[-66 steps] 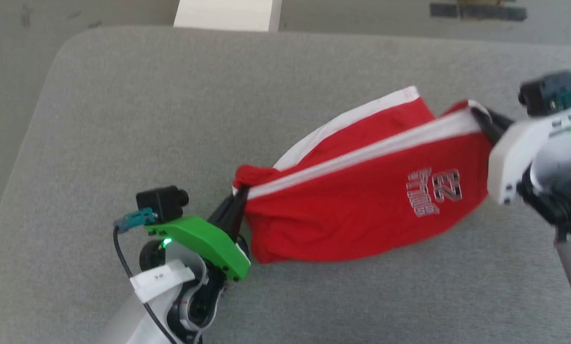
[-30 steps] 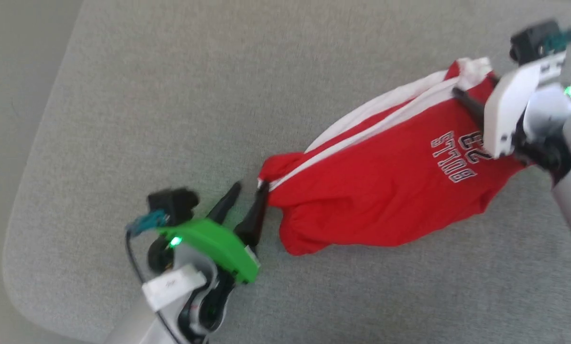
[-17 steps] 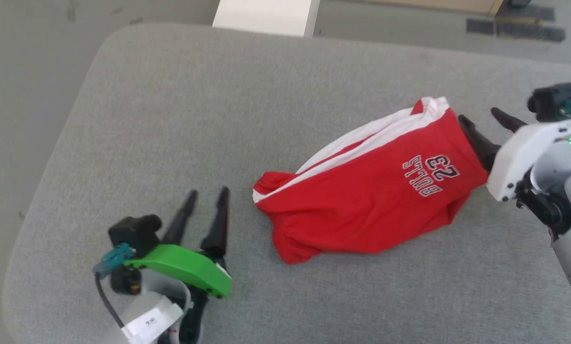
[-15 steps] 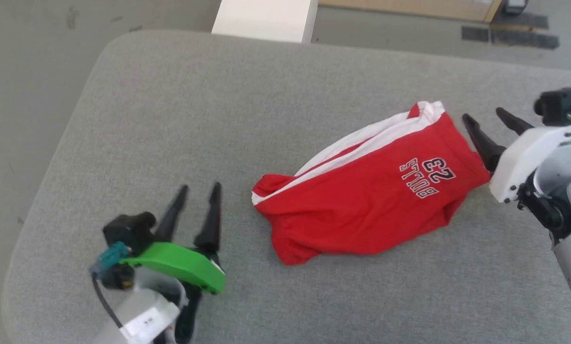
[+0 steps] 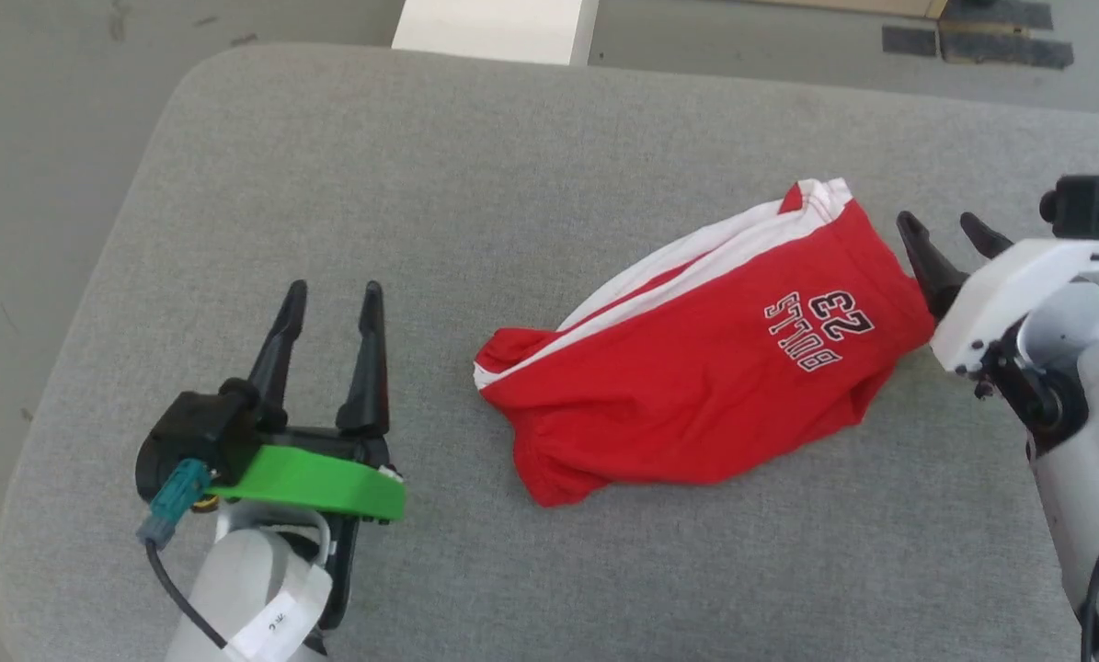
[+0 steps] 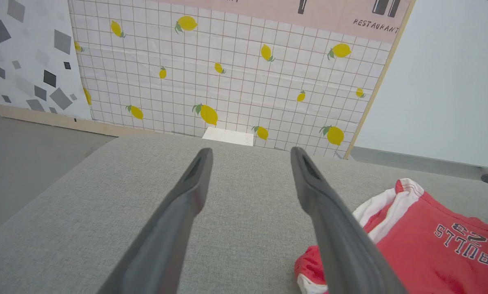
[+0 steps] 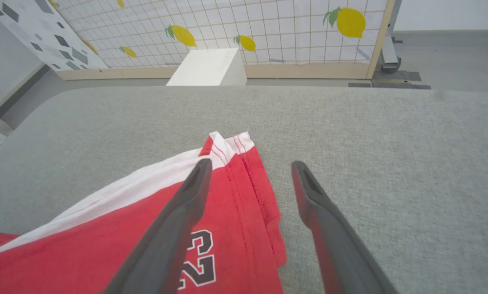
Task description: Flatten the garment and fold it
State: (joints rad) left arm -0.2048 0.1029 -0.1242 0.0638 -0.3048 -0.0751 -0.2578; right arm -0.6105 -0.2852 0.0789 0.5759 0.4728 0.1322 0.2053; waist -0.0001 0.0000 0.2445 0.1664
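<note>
The garment (image 5: 696, 377), bright red shorts with white side stripes and a white "BULLS 23" print, lies folded lengthwise on the grey cushion (image 5: 475, 165), waistband end toward the lower left. My left gripper (image 5: 331, 292) stands open well to its left, empty. At the garment's right end my right gripper (image 5: 940, 226) is open, its fingers just off the leg hem. In the left wrist view the garment (image 6: 431, 245) lies right of the open fingers (image 6: 329, 212). In the right wrist view the hem (image 7: 244, 179) lies under and between the spread fingers (image 7: 178, 220).
The cushion's rounded left edge (image 5: 80, 303) drops to a grey floor. A white block (image 5: 494, 28) stands beyond the far edge, before a lemon-patterned tiled panel (image 6: 227, 73). Bare cushion lies all around the garment.
Both grippers have let go of the garment, which now lies slack on the cushion. The left gripper has drawn back to the left, the right one slightly to the right. The camera shifted too.
</note>
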